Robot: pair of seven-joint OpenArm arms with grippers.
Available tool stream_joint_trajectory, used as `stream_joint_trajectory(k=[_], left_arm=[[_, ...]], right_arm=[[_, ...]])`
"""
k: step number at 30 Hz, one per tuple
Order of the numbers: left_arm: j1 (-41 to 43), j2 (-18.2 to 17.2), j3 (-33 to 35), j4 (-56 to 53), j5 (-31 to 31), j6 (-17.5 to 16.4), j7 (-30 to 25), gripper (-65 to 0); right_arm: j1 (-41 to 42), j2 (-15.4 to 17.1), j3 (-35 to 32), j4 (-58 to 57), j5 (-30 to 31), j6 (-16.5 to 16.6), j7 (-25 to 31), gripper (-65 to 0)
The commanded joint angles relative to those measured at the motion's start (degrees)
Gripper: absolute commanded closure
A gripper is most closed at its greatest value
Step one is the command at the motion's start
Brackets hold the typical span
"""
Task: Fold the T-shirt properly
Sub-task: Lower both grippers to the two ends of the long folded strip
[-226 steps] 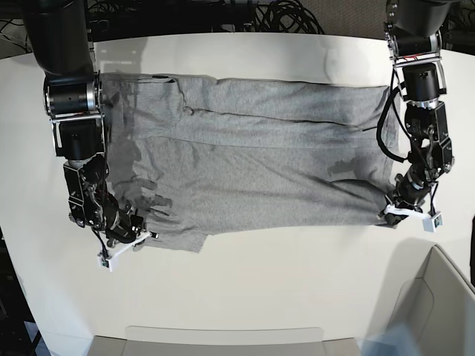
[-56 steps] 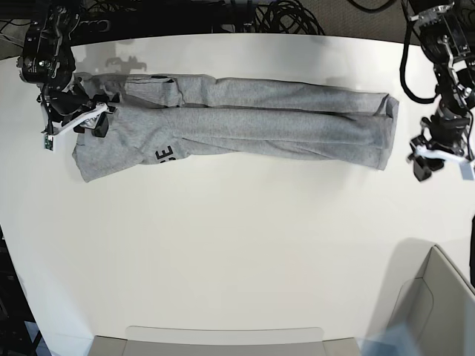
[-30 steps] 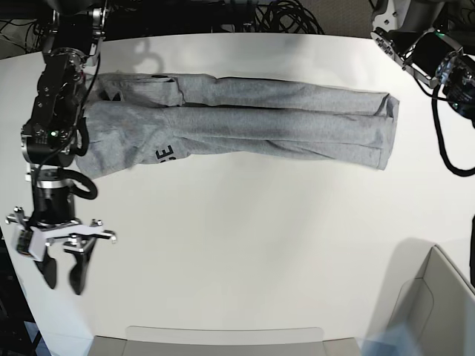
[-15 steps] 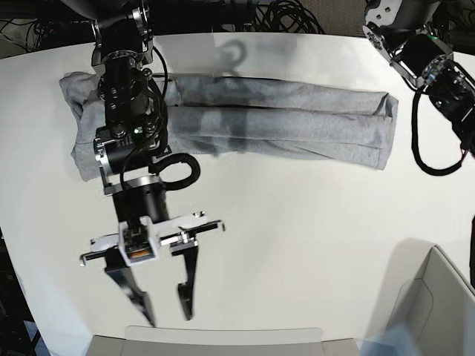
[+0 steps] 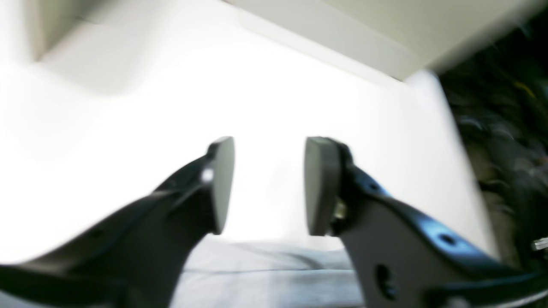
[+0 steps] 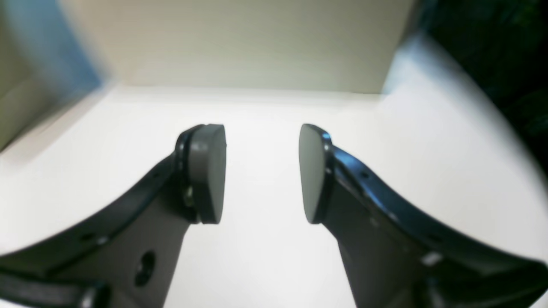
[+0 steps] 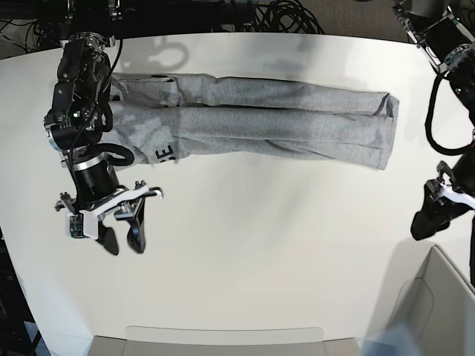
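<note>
T-shirt (image 7: 252, 122) folded lengthwise into a long strip, still needing crosswise folds, with left gripper (image 5: 267, 186) and right gripper (image 6: 261, 173) both spread, pinching nothing.

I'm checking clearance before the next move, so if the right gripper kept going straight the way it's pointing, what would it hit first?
Probably the bare white table. The right gripper, jaws open and empty, points out over it toward a beige box wall beyond. Nothing lies between in the wrist view, though depth is hard to judge.
</note>
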Motion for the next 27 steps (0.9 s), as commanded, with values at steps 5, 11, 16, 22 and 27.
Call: stream_joint_trajectory(k=[5,11,16,22,27], left_arm=[[4.5,-1.2,0.9,-0.2,-12.2,0.4,0.5,-34.7],[10.7,-1.0,1.0,-2.1,-10.7,0.9,0.5,-34.6],[14.0,-1.1,9.4,-7.6,0.7,0.6,-4.6,-34.5],[17.5,-2.3,22.0,-12.6,11.5,0.5,-17.6,-34.5],[20.1,-3.3,24.5,-12.6,20.7,0.5,-23.4,-34.5]], right_arm=[[-1.7,6.9,6.0,1.0,14.6,0.0,-7.9,-27.8],[-6.2,9.3,11.5,1.0,23.8,-0.1,-9.8,-27.8],[-9.7,9.1,13.5,0.9,24.4,-0.1,-9.8,-27.8],[-14.2,9.0,13.7,0.9,24.4,-0.1,-9.5,-27.8],[-16.5,9.0,18.9,0.7,24.5,-0.1,-9.7,-27.8]])
